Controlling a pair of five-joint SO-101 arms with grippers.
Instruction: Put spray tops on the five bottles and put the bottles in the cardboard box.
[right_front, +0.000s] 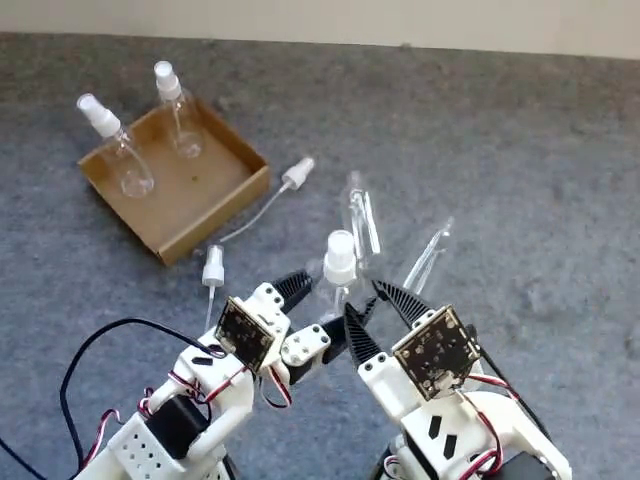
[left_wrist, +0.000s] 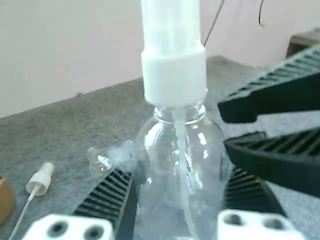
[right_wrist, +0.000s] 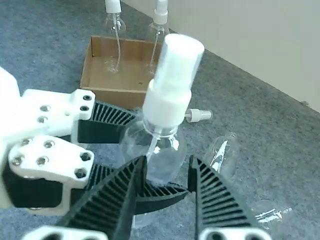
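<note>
A clear bottle (right_front: 333, 296) stands upright with a white spray top (right_front: 340, 257) on its neck. My left gripper (right_front: 318, 310) is shut on the bottle's body (left_wrist: 175, 165), one ridged black finger (left_wrist: 107, 195) on each side. My right gripper (right_front: 365, 300) is open just beside the bottle, below the spray top (right_wrist: 172, 85), touching nothing; its midpoint (right_wrist: 167, 166) is close in front of the glass. The cardboard box (right_front: 215, 215) lies at the far left with two capped bottles (right_front: 128, 160) (right_front: 180, 120) standing in it.
Two uncapped bottles (right_front: 362, 215) (right_front: 430, 255) lie on the grey carpet beyond the grippers. Loose spray tops with tubes lie by the box's right corner (right_front: 298, 172) and in front of the box (right_front: 213, 267). Black cable loops at the near left (right_front: 80, 370).
</note>
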